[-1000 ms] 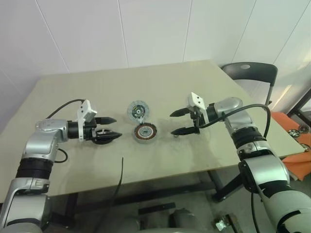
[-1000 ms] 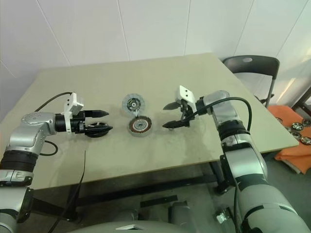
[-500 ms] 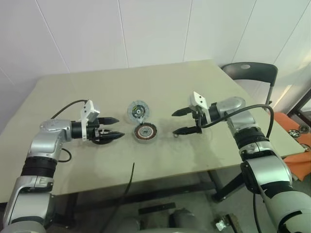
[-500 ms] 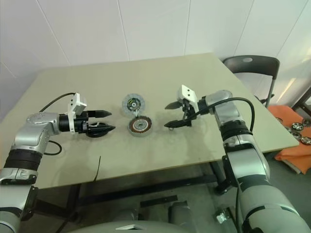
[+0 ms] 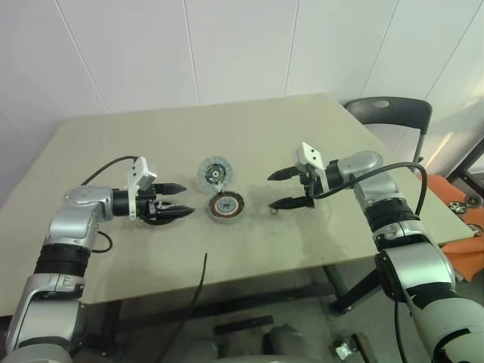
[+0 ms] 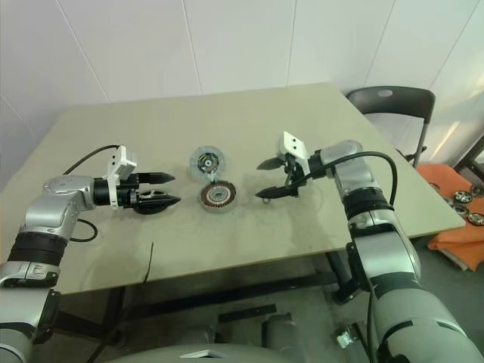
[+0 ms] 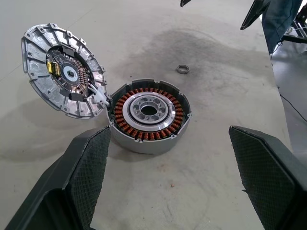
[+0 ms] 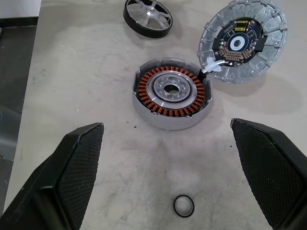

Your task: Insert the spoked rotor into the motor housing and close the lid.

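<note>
Housing btwn hands, on table.

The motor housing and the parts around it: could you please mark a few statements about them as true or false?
1. The motor housing lies open, its copper coils showing. True.
2. The lid sits closed on the housing. False: it leans tilted beside the rim.
3. A small ring lies on the table, apart from the housing. True.
4. The left gripper is shut on the lid. False: it is open and holds nothing.

Open motor housing beside tilted lid.
</note>
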Controlling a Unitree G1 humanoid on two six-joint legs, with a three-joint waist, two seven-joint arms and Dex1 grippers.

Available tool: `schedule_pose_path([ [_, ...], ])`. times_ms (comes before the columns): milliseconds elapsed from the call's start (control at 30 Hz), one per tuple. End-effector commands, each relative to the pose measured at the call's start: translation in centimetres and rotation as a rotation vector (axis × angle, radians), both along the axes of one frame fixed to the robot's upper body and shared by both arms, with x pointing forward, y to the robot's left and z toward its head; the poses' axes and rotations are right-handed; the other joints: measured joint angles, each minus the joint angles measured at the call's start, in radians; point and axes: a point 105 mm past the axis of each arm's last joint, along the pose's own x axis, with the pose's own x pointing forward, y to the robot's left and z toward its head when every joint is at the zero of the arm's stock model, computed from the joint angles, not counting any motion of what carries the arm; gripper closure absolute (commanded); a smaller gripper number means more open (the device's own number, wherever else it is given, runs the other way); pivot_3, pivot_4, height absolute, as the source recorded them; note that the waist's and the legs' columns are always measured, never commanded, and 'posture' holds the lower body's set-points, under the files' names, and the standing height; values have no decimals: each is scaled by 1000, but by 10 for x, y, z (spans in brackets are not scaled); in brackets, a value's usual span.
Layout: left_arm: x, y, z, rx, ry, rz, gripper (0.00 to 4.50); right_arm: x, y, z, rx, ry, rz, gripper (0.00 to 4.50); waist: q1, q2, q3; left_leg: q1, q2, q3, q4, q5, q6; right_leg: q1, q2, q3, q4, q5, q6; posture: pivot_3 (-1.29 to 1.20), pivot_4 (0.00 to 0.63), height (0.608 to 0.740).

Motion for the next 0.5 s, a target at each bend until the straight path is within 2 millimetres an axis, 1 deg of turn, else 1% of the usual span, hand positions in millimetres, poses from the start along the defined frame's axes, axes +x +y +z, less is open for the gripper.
schedule_pose_path([
  [33,2,1,14,-2,-54,0,316,2,5,16,22,-56,18,61,0,0,0,0,0,0,0,0,0,0,0,0,0,0,0,0,0,740],
  [233,2,4,15,-5,-59,14,316,4,7,17,22,-59,19,61,0,0,0,0,0,0,0,0,0,0,0,0,0,0,0,0,0,740],
  [500,0,5,14,-9,-56,18,316,2,10,14,29,-54,25,61,0,0,0,0,0,0,0,0,0,0,0,0,0,0,0,0,0,740],
])
